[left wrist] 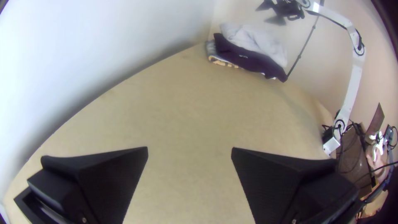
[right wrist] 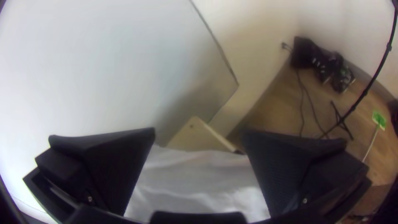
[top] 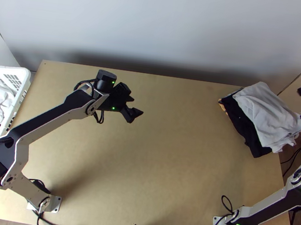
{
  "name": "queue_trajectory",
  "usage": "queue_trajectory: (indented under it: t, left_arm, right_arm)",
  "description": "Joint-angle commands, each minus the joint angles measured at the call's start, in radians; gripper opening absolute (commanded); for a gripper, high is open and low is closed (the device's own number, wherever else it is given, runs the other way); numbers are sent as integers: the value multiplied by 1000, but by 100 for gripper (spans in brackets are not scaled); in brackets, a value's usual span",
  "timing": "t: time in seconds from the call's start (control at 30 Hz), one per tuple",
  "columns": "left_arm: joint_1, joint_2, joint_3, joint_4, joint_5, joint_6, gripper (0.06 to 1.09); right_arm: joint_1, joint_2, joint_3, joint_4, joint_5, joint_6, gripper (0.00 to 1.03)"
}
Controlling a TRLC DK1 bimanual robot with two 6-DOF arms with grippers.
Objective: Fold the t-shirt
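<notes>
The pale t-shirt (top: 263, 112) lies loosely folded, rather wrinkled, on the dark cloth (top: 243, 129), toward two o'clock on the table (top: 156, 166). Folding and stacking seem unfinished, I judge. The right gripper (right wrist: 199, 132), beside this pile, has its fingers wide apart, empty; the left gripper (top: 136, 106), toward eleven o'clock, is also wide and empty. Next move calls for the right arm to work the pale t-shirt on the pile, the left staying clear.
</notes>
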Motion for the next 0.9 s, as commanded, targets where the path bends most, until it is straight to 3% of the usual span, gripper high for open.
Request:
queue_trajectory:
  t: [0.0, 0.07, 0.13, 0.27, 0.37, 0.47, 0.63, 0.87]
  left_arm:
    - [-2, 4, 1, 1, 2, -7, 104]
    - [-2, 10, -1, 2, 2, -9, 104]
    - [-3, 19, 4, 7, 2, -12, 104]
    - [-9, 68, 16, 10, 2, -18, 104]
    - [-9, 77, 21, 13, 2, -20, 104]
    - [-8, 73, 24, 13, 0, -18, 104]
    - [2, 59, 21, 13, 0, -16, 104]
    - [31, 48, 7, 12, 2, -7, 104]
  right_arm:
    - [10, -67, 52, 58, -8, 48, 96]
    - [20, -21, 132, -121, -157, 134, 96]
    - [66, 3, 141, -218, -189, 135, 96]
    - [139, 30, 108, -276, -262, 121, 96]
    - [224, 34, 98, -276, -259, 46, 96]
    - [296, 49, 102, -276, -170, 5, 96]
    - [305, 120, 69, -335, -131, 29, 96]
    - [296, 198, -72, -298, -131, 63, 96]
